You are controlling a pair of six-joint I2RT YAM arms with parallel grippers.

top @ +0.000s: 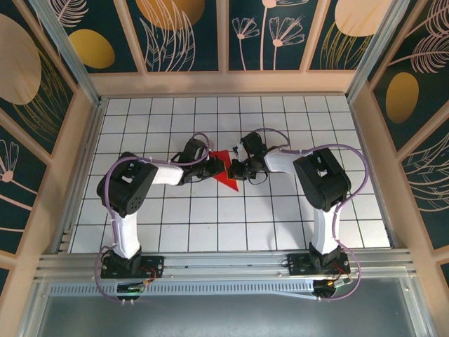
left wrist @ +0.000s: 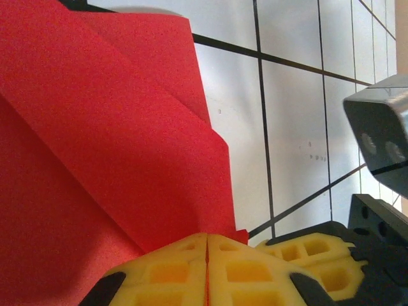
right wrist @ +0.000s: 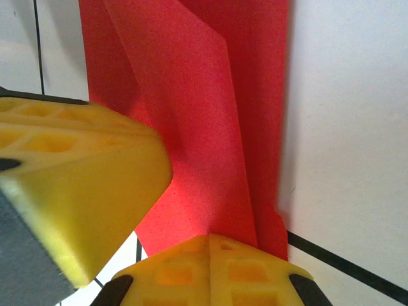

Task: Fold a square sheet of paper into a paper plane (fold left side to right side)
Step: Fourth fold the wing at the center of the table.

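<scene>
Midway through the left-to-right fold, judging by the stacked layers. Places the red sheet of paper (top: 226, 173) near the middle of the gridded desk (top: 280, 217), between the two arms and already creased into a narrow wedge. Shows it pinched in the left gripper (top: 215, 169), whose yellow fingers (left wrist: 166, 274) are clenched with a sliver of red in the seam between them. Shows it pinched likewise in the right gripper (top: 236, 169), fingers (right wrist: 248, 274) pressed together on the layered edge. Seems raised along the held part in the wrist views, with flaps standing either side of a crease; cannot tell how much rests flat. Points its sharp tip toward the near edge in the overhead view, with the long axis running roughly far to near and tilted a little rightward at the near end. Calls next, probably, for carrying the left flap over onto the right without shifting the crease, then pressing flat. Risks a skewed fold or a tear if pulled apart.
</scene>
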